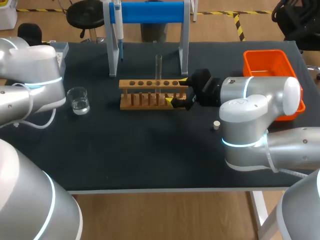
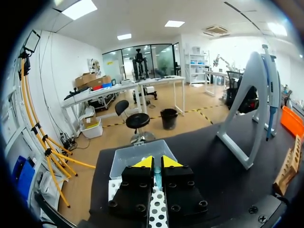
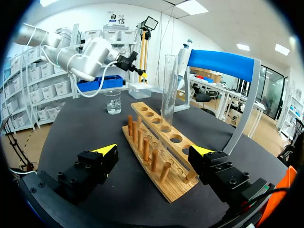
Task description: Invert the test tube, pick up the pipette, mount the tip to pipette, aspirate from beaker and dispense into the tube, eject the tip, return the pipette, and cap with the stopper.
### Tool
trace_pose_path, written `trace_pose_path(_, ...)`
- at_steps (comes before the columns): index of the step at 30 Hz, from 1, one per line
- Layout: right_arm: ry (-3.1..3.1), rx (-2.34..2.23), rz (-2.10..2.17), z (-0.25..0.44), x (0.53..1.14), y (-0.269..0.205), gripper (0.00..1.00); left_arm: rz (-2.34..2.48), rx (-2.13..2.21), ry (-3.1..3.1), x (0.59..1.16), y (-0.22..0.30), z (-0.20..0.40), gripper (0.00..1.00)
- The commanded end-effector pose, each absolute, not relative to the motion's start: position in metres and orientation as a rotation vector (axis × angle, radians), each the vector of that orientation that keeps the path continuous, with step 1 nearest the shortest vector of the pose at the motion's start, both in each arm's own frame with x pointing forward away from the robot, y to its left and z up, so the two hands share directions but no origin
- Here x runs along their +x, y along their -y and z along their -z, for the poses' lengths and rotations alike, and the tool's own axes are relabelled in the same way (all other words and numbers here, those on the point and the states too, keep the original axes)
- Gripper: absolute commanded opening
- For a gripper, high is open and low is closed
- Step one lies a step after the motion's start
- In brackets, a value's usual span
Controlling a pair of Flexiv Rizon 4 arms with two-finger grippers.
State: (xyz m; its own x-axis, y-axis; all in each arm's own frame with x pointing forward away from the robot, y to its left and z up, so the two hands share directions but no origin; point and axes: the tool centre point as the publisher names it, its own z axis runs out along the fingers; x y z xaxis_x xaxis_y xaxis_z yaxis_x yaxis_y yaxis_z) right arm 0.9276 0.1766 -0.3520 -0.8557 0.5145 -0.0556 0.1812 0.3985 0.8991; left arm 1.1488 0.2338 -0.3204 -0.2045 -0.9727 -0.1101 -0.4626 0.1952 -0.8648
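A clear test tube [image 1: 158, 70] [image 3: 168, 90] stands upright in the wooden rack [image 1: 152, 94] [image 3: 161, 156]. My right gripper [image 1: 177, 91] [image 3: 154, 152] is open, one finger on each side of the rack's right end and short of the tube. The pipette [image 1: 118, 25] [image 2: 271, 95] hangs on the blue-topped stand [image 1: 150, 12]. A glass beaker [image 1: 78, 100] [image 3: 113, 102] of clear liquid sits left of the rack. The small white stopper [image 1: 216, 125] lies near my right arm. My left gripper [image 2: 156, 162] is shut on a clear tip box [image 2: 137, 154].
An orange bin [image 1: 267, 65] [image 2: 292, 121] sits at the table's back right. My left arm [image 3: 90, 52] hangs over the far left, beyond the beaker. The table's front edge runs close below my right arm.
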Motion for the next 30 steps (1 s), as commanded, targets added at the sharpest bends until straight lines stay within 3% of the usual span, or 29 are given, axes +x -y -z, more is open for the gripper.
trace_pose_path(1, -2.342, 0.603, -1.441, 0.351, 0.928, -0.176, 1.00, 0.930, -1.345, -1.769, 1.146, -0.233, 0.317, 0.00)
trace_pose_path(18, -2.342, 0.603, -1.441, 0.351, 0.928, -0.176, 1.00, 0.966, -1.222, -1.793, 1.127, -0.221, 0.282, 0.00)
trace_pose_path(23, -2.342, 0.603, -1.441, 0.351, 0.928, -0.176, 1.00, 1.081, -1.006, -1.976, 1.104, -0.200, 0.256, 0.00)
trace_pose_path(27, -2.342, 0.603, -1.441, 0.351, 0.928, -0.176, 1.00, 1.356, -0.573, -2.211, 1.065, -0.168, 0.233, 0.00)
trace_pose_path(30, -2.342, 0.603, -1.441, 0.351, 0.928, -0.176, 1.00, 1.356, -0.573, -2.211, 1.065, -0.168, 0.233, 0.00)
